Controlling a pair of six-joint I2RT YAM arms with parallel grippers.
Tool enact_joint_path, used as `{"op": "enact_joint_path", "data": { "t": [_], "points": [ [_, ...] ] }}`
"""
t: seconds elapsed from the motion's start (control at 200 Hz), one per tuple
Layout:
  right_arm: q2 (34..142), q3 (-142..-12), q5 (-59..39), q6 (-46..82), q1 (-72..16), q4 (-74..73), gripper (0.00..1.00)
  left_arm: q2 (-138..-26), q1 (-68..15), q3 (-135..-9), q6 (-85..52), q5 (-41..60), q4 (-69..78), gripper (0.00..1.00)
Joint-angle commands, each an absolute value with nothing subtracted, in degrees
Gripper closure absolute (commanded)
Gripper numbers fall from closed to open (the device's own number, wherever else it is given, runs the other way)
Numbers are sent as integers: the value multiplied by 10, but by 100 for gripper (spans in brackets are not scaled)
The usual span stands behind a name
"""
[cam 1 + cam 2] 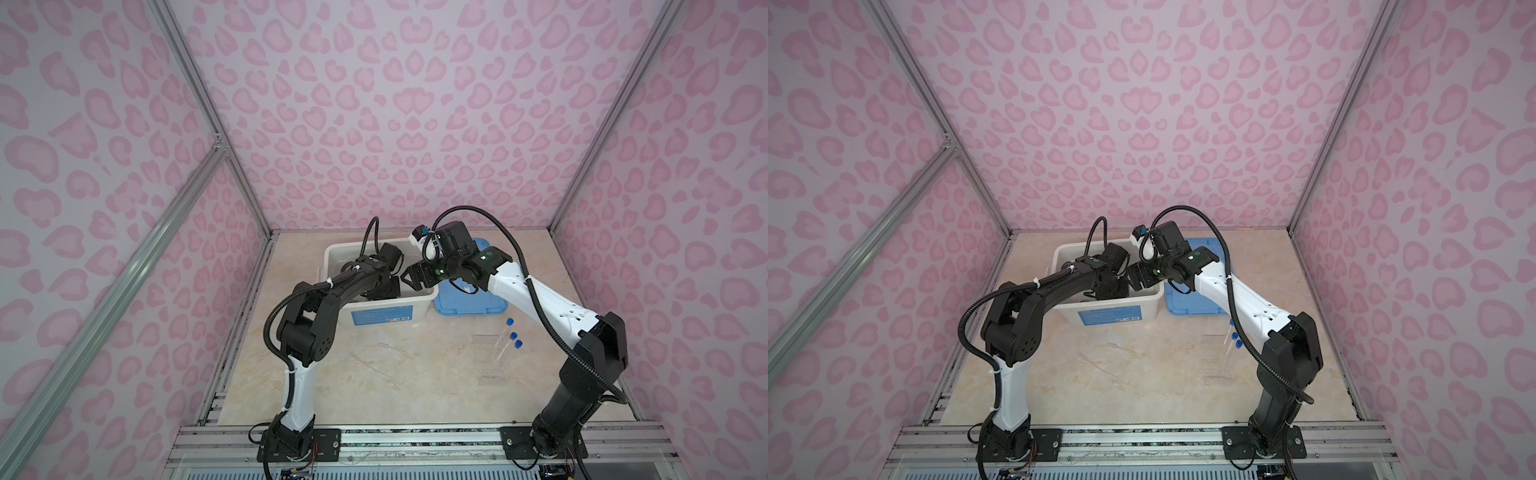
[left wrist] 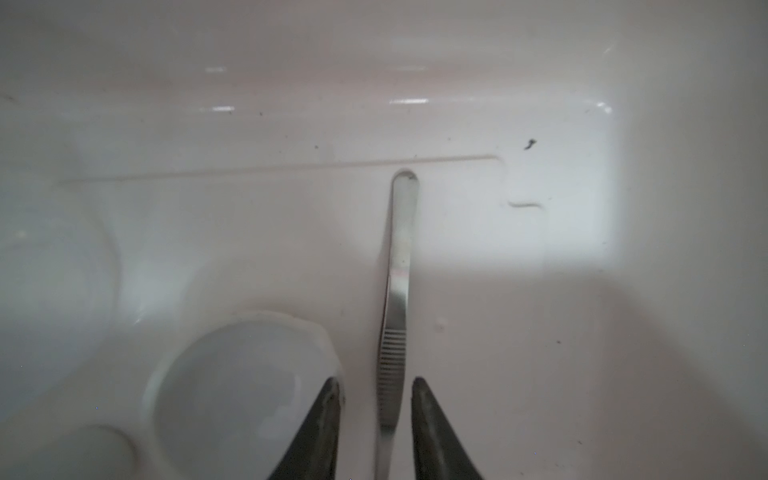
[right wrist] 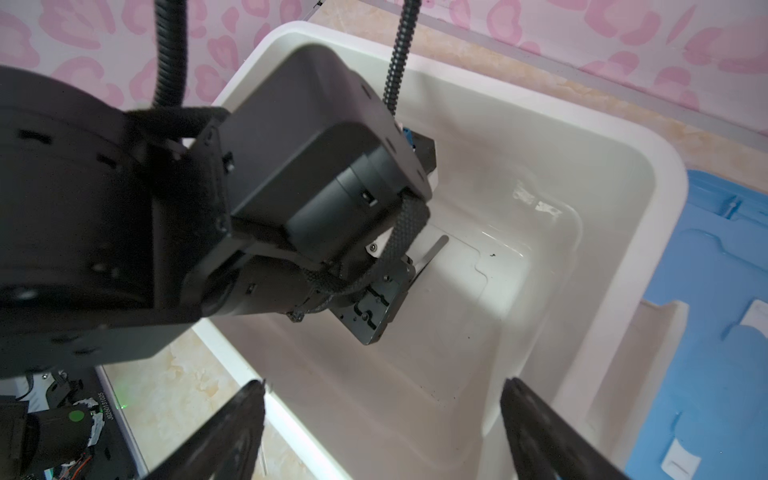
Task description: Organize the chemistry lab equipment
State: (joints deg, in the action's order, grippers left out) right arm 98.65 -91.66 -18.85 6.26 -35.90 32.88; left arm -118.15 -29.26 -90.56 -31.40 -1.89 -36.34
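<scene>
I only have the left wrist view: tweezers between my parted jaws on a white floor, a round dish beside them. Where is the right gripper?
Observer: The right gripper hangs over the right part of the box, jaws wide apart and empty.
Operator: Where are the blue-capped tubes?
Observer: All three tubes are out on the table at the clear rack, in front of the blue lid; whether they are slotted in, I cannot tell.

Both top views look down; wrist views closely share the box [image 3: 519,137].
</scene>
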Motion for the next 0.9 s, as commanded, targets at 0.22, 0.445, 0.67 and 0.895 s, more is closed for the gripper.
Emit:
{"op": "enact_joint_path", "data": {
  "t": [0.22,0.445,0.67,0.895],
  "points": [
    [938,-911,-154,60,-359,316,9,-1091,-291,-913,-310,-17,-384,40],
    [898,-902,-141,64,-359,318,9,-1001,-291,-899,-317,-6,-387,19],
    [839,-876,-131,73,-360,322,5,-884,-291,-866,-327,11,-394,2],
    [781,-846,-96,83,-388,372,2,-746,-291,-793,-329,46,-442,1]
  ]
}}
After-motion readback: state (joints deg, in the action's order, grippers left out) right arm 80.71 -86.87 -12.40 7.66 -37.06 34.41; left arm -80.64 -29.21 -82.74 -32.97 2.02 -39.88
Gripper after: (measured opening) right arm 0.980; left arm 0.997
